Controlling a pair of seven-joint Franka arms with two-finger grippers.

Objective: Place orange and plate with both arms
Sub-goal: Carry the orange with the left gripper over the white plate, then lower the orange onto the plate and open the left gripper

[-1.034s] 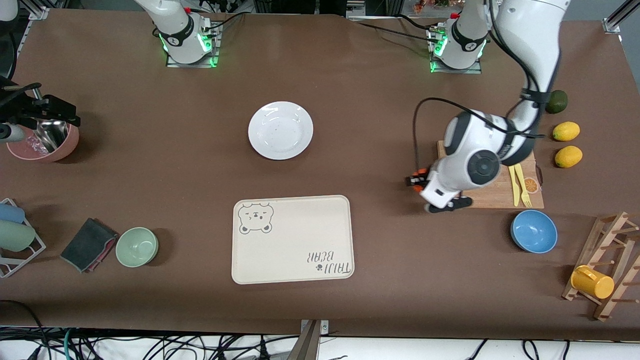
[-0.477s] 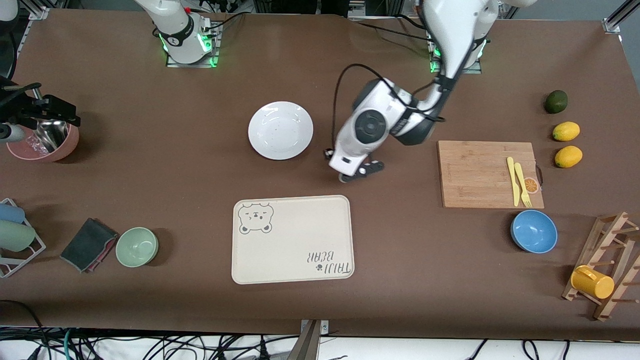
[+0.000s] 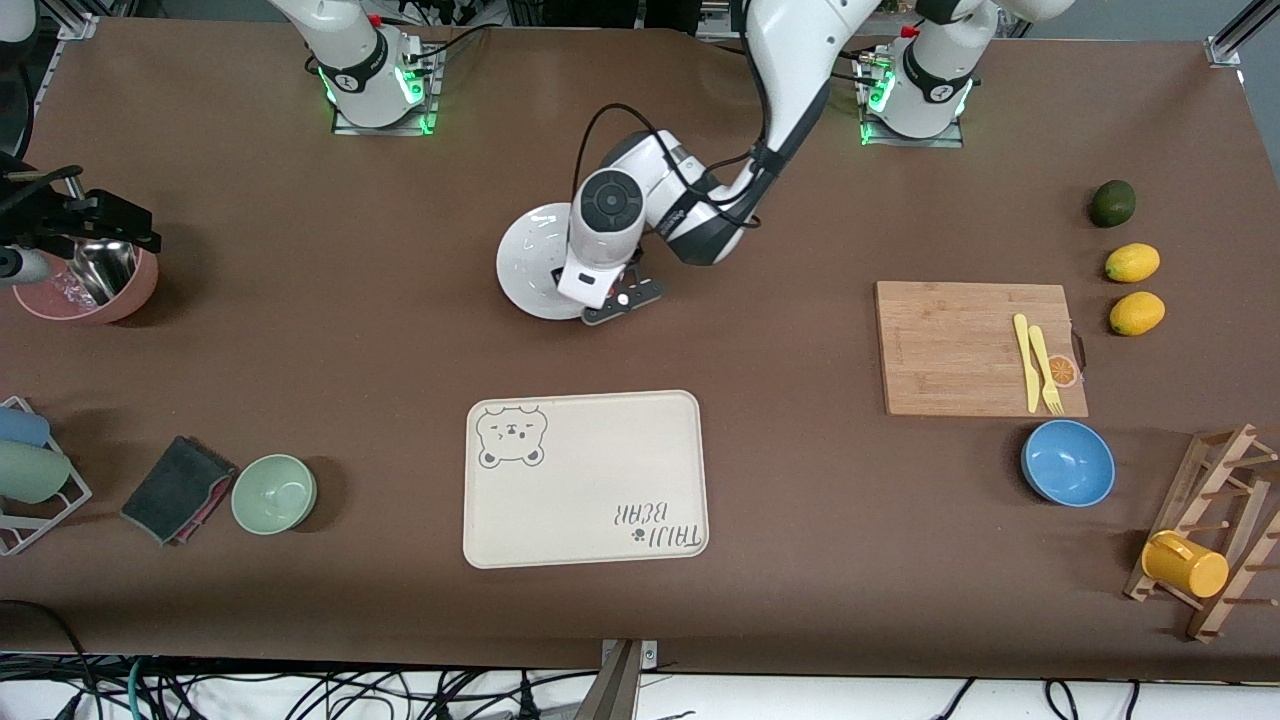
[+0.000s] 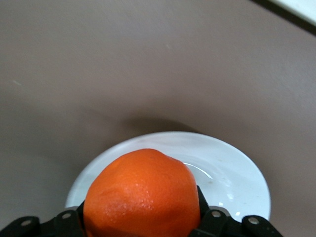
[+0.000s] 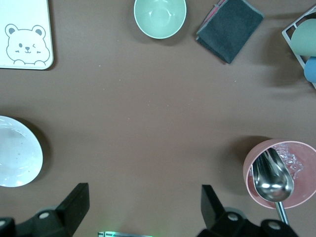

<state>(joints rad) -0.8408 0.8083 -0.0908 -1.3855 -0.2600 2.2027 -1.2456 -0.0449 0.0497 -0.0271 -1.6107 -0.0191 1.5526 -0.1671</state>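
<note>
The left gripper [image 3: 600,300] was seen over the plate [image 3: 530,262], above the rim that faces the left arm's end of the table; its fingers [image 4: 207,219] were clamped on the orange [image 4: 142,193], which was held in the air over the plate and not resting on it; in the front view the orange was hidden by the wrist. The plate lay flat on the table, about midway between the two ends and somewhat toward the edge where the robot bases stand; nothing was seen lying on it.

The right gripper [image 5: 143,207] was held high over the right arm's end of the table, its fingers [image 5: 75,203] spread wide apart with nothing between them; the right arm was waiting. Close by it, a pink bowl [image 5: 276,173] with a metal spoon [image 5: 271,180] in it was noted near the table edge at the right arm's end.

The cream tray [image 3: 585,478] with the bear drawing was recorded nearer the front edge than the plate, well apart from it; a green bowl [image 3: 274,493] and a dark folded cloth [image 3: 177,488] were seen toward the front corner at the right arm's end. A wooden cutting board [image 3: 960,345] and a blue bowl [image 3: 1068,462] were noted toward the left arm's end.
</note>
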